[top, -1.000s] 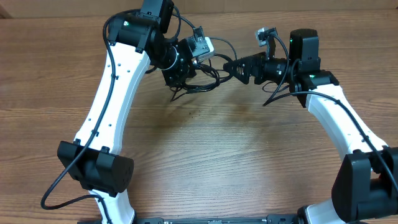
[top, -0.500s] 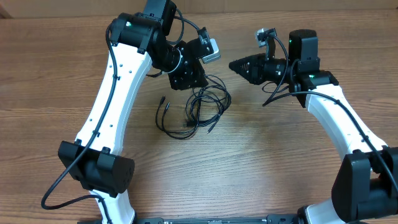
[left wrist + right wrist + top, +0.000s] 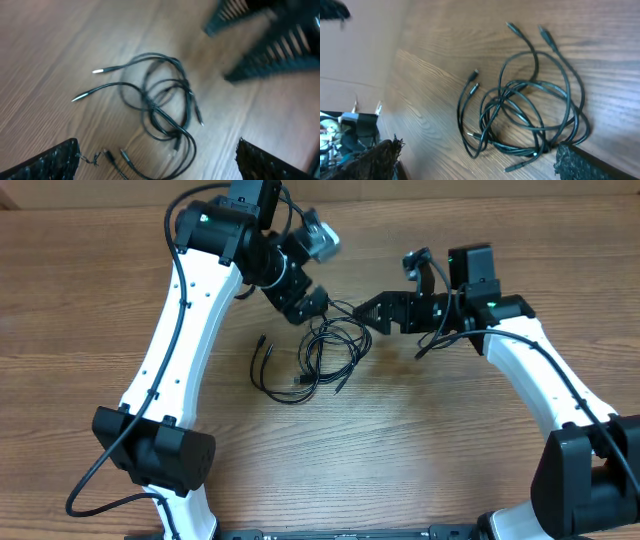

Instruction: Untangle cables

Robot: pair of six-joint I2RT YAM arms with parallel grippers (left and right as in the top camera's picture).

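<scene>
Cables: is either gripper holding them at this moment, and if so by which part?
Nothing is held. The cables lie tangled on the table; the left gripper and right gripper are both open near them, fingers empty.

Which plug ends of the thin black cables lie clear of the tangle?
The pair of plug ends side by side, left of the tangled thin black cables in the overhead view; another pair also lies clear of the loops.
</scene>
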